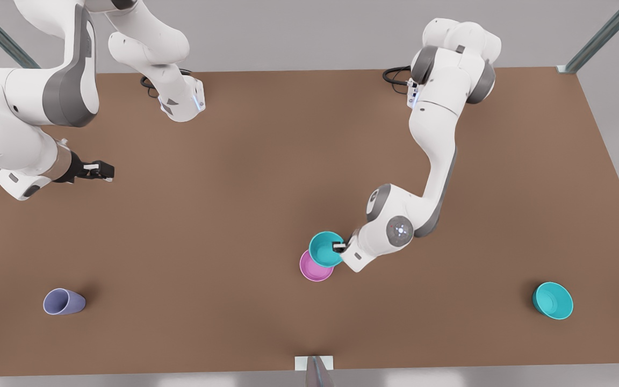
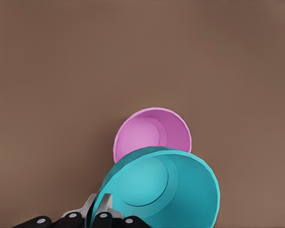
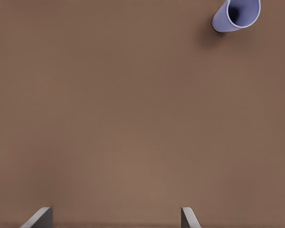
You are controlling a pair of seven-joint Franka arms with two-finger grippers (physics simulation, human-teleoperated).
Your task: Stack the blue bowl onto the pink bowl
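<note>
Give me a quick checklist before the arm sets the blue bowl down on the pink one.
1. Grip: left gripper is shut on the rim of the blue bowl. Ok.
2. Alignment: the blue bowl overlaps only part of the pink bowl, off-centre. Not ok.
3. Tilt: the blue bowl looks tipped in the left wrist view. Not ok.
4. Pink bowl upright and empty. Ok.
5. Right gripper waits open at the front view's left, away from both bowls. Ok.
6. Height of the blue bowl above the pink one: cannot tell.
</note>
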